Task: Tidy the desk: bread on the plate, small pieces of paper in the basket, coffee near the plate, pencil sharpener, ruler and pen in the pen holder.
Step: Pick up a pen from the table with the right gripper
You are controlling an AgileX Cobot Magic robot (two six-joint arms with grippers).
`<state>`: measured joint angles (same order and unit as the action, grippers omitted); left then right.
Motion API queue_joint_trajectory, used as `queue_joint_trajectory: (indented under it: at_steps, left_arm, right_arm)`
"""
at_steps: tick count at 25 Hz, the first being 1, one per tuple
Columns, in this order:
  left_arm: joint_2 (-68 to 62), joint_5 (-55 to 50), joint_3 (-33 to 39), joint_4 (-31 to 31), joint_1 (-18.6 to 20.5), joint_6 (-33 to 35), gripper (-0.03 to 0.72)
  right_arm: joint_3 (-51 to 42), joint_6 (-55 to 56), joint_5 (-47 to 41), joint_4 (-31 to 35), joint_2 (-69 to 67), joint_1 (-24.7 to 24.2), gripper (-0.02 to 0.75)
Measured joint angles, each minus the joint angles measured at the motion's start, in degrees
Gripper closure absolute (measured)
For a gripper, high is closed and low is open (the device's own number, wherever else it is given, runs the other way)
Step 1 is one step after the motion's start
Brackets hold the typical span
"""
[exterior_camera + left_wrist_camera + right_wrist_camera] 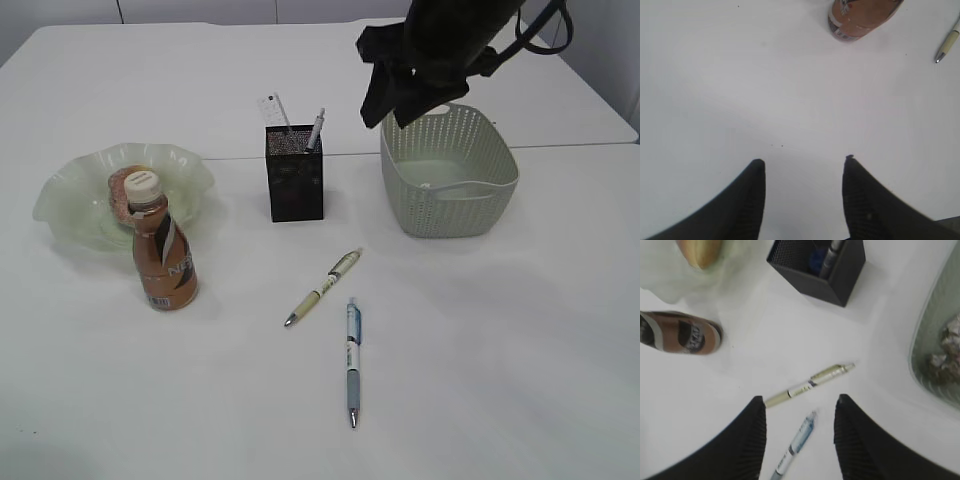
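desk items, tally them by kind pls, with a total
pens loose on the desk: 2, cream pen, blue pen
pen holder: 1
coffee bottle: 1
plate: 1
bread: 1
basket: 1
total: 7

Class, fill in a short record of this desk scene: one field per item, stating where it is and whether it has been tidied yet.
plate: left side, holds bread
coffee bottle: upright, just in front of plate
pen holder: centre, contains ruler and one pen
cream pen: loose on table
blue pen: loose on table
basket: right side, crumpled paper inside
left tool: open, empty, above bare table
right tool: open, empty, above loose pens
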<state>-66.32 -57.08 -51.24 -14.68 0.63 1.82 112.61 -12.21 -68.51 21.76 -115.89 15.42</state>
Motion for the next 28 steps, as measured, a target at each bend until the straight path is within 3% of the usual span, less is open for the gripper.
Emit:
queue_joint_trajectory:
  at_steps: [6, 10, 13, 17, 23, 28]
  left_arm:
    - [0.0, -0.1, 0.0, 0.0, 0.0, 0.0, 0.318]
    - [0.0, -0.1, 0.0, 0.0, 0.0, 0.0, 0.318]
    - [0.0, 0.0, 0.0, 0.0, 0.0, 0.0, 0.318]
    - [0.0, 0.0, 0.0, 0.0, 0.0, 0.0, 0.318]
    - [0.0, 0.2, 0.0, 0.0, 0.0, 0.0, 0.318]
    - [0.0, 0.8, 0.0, -0.9, 0.0, 0.0, 0.318]
  right_arm:
    - [-7.2, 5.9, -1.7, -7.7, 3.4, 7.9, 0.405]
    - [-11.8, 10.3, -1.9, -9.1, 3.7, 12.6, 0.405]
    - [-14.8, 16.8, 1.7, -10.2, 3.7, 15.5, 0.405]
    - [-17.4, 27.6, 7.0, -16.6, 3.2, 19.1, 0.405]
    - [-17.7, 40.5, 9.2, -20.2, -3.1, 20.8, 0.401]
    - [-17.8, 43.8, 9.2, -21.0, -7.1, 20.8, 0.323]
